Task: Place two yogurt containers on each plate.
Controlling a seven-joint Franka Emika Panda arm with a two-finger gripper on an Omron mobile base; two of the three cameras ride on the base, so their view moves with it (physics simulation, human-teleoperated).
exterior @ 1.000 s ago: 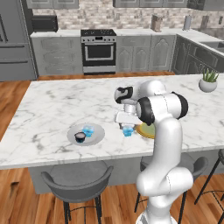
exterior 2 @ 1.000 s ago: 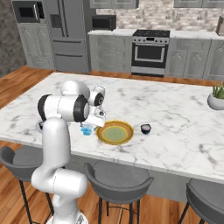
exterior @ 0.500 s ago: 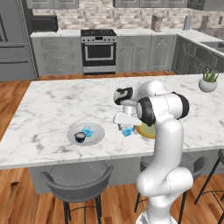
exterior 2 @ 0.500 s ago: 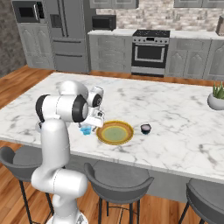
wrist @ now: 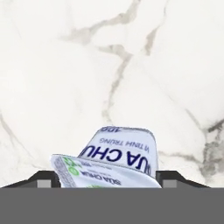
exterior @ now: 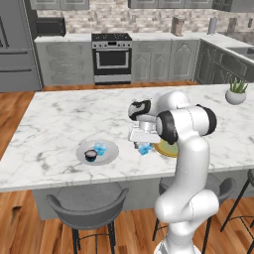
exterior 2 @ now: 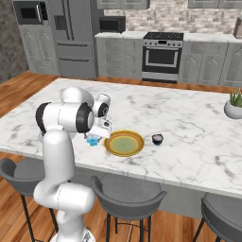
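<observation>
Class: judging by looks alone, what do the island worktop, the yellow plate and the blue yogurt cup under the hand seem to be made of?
Island worktop: likely polished marble, white with grey veins.
Yellow plate: probably glazed ceramic, with a glossy golden rim and greenish centre.
Blue yogurt cup: apparently thin plastic, pale and printed with lettering, sitting between the end effector fingertips.

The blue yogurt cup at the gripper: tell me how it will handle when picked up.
The blue cup is tiny beside the yellow plate, so probably light. Its thin translucent walls may flex under the gripper. It tapers, so it could slip or tip if held off-centre.
</observation>
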